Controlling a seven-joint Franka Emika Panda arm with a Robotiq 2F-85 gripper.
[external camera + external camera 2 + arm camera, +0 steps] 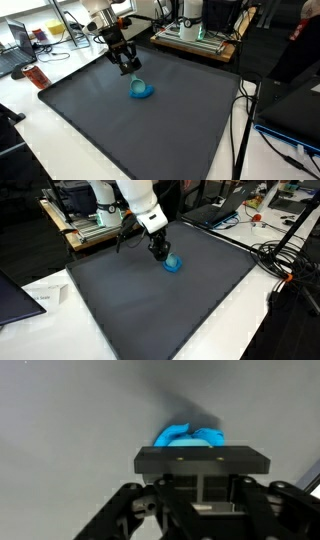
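The black Robotiq gripper (131,72) on the white Franka arm (135,198) stands low over a large dark grey mat (150,130) that covers most of the white table (40,150). Its fingertips hold a pale teal thing over a small bright-blue crumpled object (140,90). I cannot tell whether this is cloth or soft plastic. The jaws are drawn in about halfway and seem to pinch the teal thing, though the contact itself is too small to make out clearly in both exterior views.

The blue object (173,265) rests on the mat in its far half, well away from the near edge. In the wrist view the blue object (190,437) shows just beyond the gripper's dark cross-bar, which hides the fingertips, and it casts a soft shadow on the grey surface.

Around the mat:
- At the far edge, a white machine with a green light (195,30) sits on a wooden board.
- To the right in an exterior view, black cables (240,120) hang beside the table.
- To the near left in an exterior view, a dark laptop (15,295) lies on the white top.
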